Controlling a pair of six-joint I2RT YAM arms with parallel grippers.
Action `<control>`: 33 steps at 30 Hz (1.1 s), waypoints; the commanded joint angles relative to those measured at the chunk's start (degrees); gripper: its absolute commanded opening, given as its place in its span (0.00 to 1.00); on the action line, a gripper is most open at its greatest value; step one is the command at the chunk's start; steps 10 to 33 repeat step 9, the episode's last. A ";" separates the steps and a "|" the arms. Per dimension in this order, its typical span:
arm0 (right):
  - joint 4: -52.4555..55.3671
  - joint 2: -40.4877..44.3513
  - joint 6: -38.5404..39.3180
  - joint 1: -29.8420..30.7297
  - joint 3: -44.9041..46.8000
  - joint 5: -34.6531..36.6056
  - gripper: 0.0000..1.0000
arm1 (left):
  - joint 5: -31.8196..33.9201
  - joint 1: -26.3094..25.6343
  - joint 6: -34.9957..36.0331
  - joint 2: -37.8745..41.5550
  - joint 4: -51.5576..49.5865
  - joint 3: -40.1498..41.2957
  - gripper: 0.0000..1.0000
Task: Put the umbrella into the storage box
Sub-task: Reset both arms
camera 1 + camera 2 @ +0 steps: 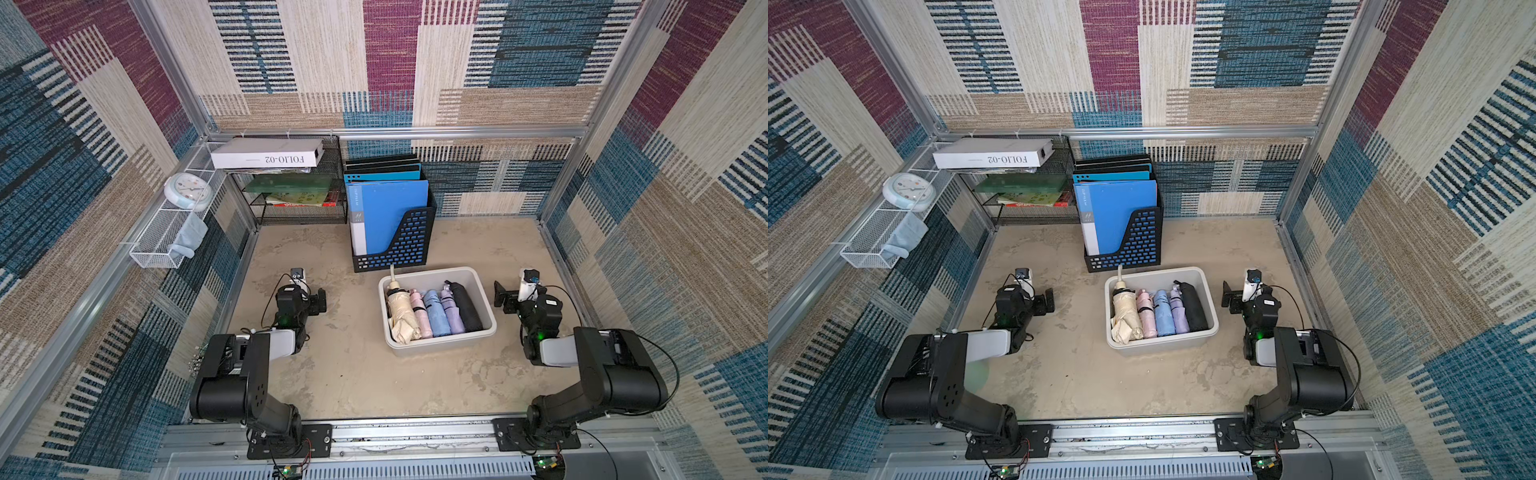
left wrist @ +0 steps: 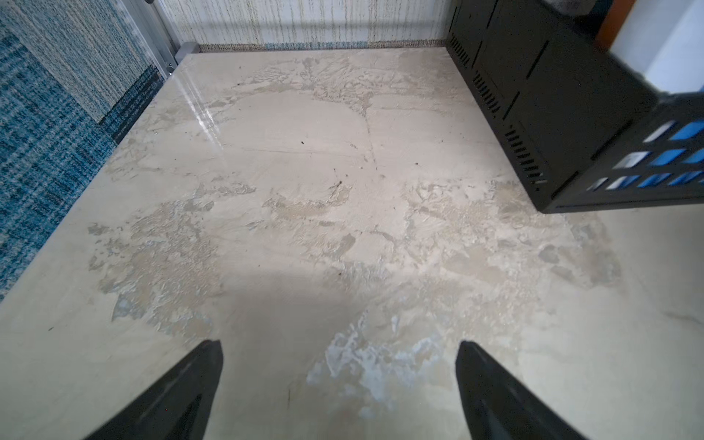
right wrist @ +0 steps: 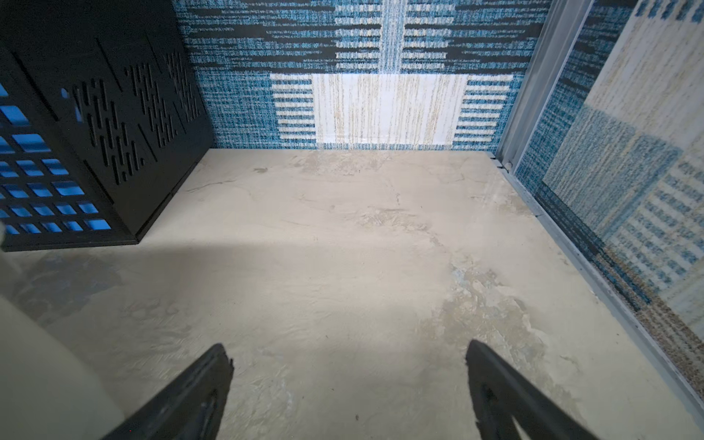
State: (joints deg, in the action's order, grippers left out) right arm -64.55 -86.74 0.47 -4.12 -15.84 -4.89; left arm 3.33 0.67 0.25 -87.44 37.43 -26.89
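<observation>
Storage box (image 1: 440, 345) is noted on the table (image 1: 353, 374), right of centre, just in front of the black perforated file holder (image 1: 409, 245). The holder is packed with blue folders (image 1: 395, 208).

5 folded umbrellas are laid side by side inside the box, all lengthwise from near wall to far wall:
- The cream umbrella (image 1: 400, 316) is set against the left wall, and its pale handle is raised past the far rim.
- The pink umbrella (image 1: 419, 311), blue umbrella (image 1: 435, 313) and lilac umbrella (image 1: 451, 311) are lined up next to it.
- The black umbrella (image 1: 465, 305) is placed nearest the right wall.

The same row is seen in both top views, with the box marked again at (image 1: 1163, 345).

The left end effector (image 1: 319, 300) is held low over bare table, left of the box and well apart from it. In the left wrist view (image 2: 339, 348) both fingers are spread wide and nothing is gripped between them.

The right end effector (image 1: 502, 297) is held just beside the right wall of the box, not touching it. In the right wrist view (image 3: 348, 348) it is likewise released, with only table surface seen between the fingers.

On the left wall a white wire basket (image 1: 156, 249) is mounted, in which a round clock (image 1: 188, 191) and a pale blue cloth (image 1: 189, 237) are kept. In the far left corner a black mesh shelf (image 1: 303, 216) is stood, topped by a white box (image 1: 266, 153) marked FOLIO-02.
</observation>
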 commanded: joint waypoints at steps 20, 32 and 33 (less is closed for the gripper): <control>-1.16 0.29 0.37 0.04 0.01 -0.45 0.99 | -0.88 0.21 -0.43 0.25 1.56 -0.18 0.99; -1.16 0.29 0.37 0.04 0.01 -0.45 0.99 | -0.88 0.21 -0.43 0.25 1.56 -0.18 0.99; -1.16 0.29 0.37 0.04 0.01 -0.45 0.99 | -0.88 0.21 -0.43 0.25 1.56 -0.18 0.99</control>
